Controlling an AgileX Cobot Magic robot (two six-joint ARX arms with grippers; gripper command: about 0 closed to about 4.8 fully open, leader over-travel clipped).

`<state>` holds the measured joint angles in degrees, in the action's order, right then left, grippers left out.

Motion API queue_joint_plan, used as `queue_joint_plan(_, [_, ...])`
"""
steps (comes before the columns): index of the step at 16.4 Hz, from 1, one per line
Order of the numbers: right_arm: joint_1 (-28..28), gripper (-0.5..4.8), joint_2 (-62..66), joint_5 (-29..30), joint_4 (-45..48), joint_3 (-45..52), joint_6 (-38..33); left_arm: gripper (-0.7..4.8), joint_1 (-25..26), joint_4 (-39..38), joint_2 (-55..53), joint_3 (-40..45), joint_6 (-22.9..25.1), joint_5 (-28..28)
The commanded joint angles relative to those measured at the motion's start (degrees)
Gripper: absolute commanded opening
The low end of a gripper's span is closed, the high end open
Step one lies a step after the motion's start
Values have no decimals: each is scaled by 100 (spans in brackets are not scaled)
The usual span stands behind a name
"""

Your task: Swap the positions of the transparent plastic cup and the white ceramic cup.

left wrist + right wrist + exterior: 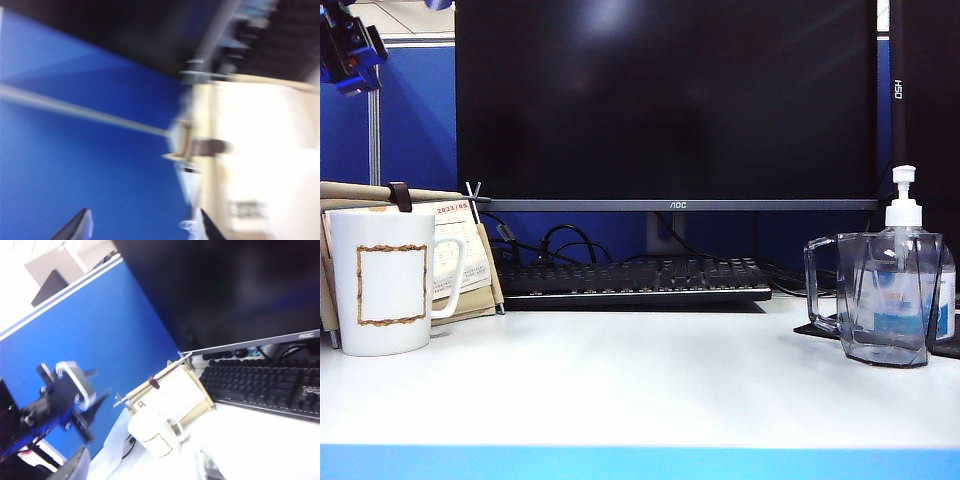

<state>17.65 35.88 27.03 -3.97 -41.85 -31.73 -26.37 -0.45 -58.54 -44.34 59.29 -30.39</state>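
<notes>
**A:** Start at the fingers. How do they stand?

**B:** The left gripper [142, 231] has its fingers [80, 227] part open with nothing between them. Only the blue partition [75, 165] shows in the gap. The right gripper [140, 472] looks released too: one finger [74, 465] is clear at the frame edge, the other is faint, and I see nothing held between them.

**A:** And the cups?

**B:** Both stand upright on the tabletop, well apart. The white ceramic cup [382, 282] is at the far left of the exterior view, just in front of a desk calendar [460, 250]. The transparent plastic cup [880, 298] is at the far right, directly in front of a pump bottle [905, 215]. Neither is touched.

**A:** Which arm is nearer to which?

**B:** The left gripper hangs high at the upper left of the exterior view, above the white cup and further left, so I'd judge that cup is its target, below the fingers. The right gripper is outside the exterior view, and its wrist camera looks across at the white cup and the keyboard [260, 382]. The transparent cup isn't in its picture, so I can't place it against those fingers.

**A:** Handles?

**B:** Each points toward the middle of the tabletop. With the cups' long axes vertical, a grasp from above on the rim, or from the outer side, seems workable.
</notes>
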Motion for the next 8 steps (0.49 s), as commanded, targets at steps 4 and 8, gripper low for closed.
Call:
queue_joint_plan(4, [-11, 273, -4, 9, 85, -50, -258, 279, 44, -1117, 4, -109, -125, 848])
queue_joint_plan(8, [-9, 273, -4, 22, 59, -50, -280, 290, 129, -1121, -247, -109, -116, 1115])
